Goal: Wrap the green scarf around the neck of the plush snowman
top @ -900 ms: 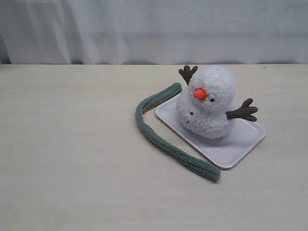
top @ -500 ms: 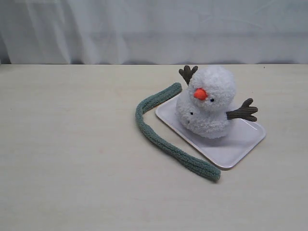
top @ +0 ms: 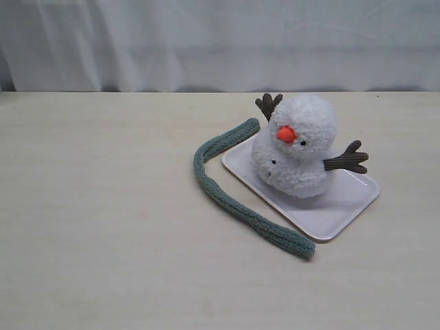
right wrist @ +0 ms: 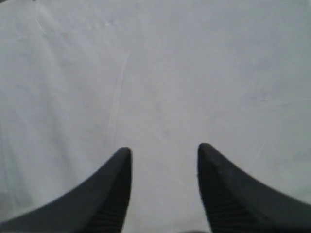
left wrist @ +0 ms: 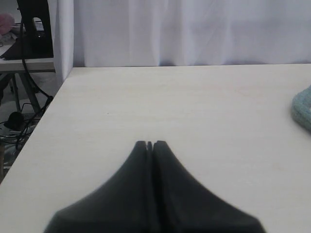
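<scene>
Left pincer (left wrist: 149,144): jaws pressed together, nothing held, well above the bare table (left wrist: 160,97). Neither arm shows in the exterior view.

Green scarf (top: 227,196): ahead of the left pincer and off to one side, well apart; only an end of it (left wrist: 302,109) shows at the edge of the left wrist view. It lies in a loose curve, far end resting on the tray (top: 344,199) rim, near end beside the tray corner.

Plush snowman (top: 299,148): on the tray, beyond the scarf from the left pincer, leaning; neck (top: 302,157) bare.

Right pincer (right wrist: 164,150): jaws well apart, empty, facing a white curtain (right wrist: 155,73); no task item in its view.

Risks, as judged:
- Dragging the scarf could tip the light, leaning toy.
- The shallow neck may let the fuzzy strip slide off.
- The tray could shift under a sideways pull.
</scene>
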Available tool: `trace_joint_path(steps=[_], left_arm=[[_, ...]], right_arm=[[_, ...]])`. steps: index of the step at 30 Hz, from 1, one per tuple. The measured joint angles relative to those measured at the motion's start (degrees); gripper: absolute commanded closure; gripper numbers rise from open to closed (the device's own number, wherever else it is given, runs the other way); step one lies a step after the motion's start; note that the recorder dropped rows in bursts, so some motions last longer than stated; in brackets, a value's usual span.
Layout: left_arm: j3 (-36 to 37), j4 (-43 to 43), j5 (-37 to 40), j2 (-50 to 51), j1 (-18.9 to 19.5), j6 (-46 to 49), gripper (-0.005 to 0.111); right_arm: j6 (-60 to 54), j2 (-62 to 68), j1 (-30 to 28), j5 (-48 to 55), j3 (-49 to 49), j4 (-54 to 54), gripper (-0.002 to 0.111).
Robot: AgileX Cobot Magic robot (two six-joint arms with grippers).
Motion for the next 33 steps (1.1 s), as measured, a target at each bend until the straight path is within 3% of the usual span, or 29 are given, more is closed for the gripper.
trace_joint_path(steps=[3,10,17,23,33], left_arm=[[0.0,0.0,0.0,0.0,0.0,0.0,0.107],[0.0,0.0,0.0,0.0,0.0,0.0,0.107],[0.0,0.0,0.0,0.0,0.0,0.0,0.107],[0.0,0.0,0.0,0.0,0.0,0.0,0.107],[0.0,0.0,0.0,0.0,0.0,0.0,0.107]], right_arm=[[-0.6,6.06,1.48,8.52,-8.0,-2.87,0.029],[-10.72,20.41,6.31,27.15,-23.24,-3.51,0.03],[-30.43,34.13,13.76,39.4,-35.3,12.87,0.033],[-47.14,47.74,22.24,41.25,-38.67,27.21,0.034],[-48.72,73.08,32.11,33.03,-41.04,27.77,0.034]])
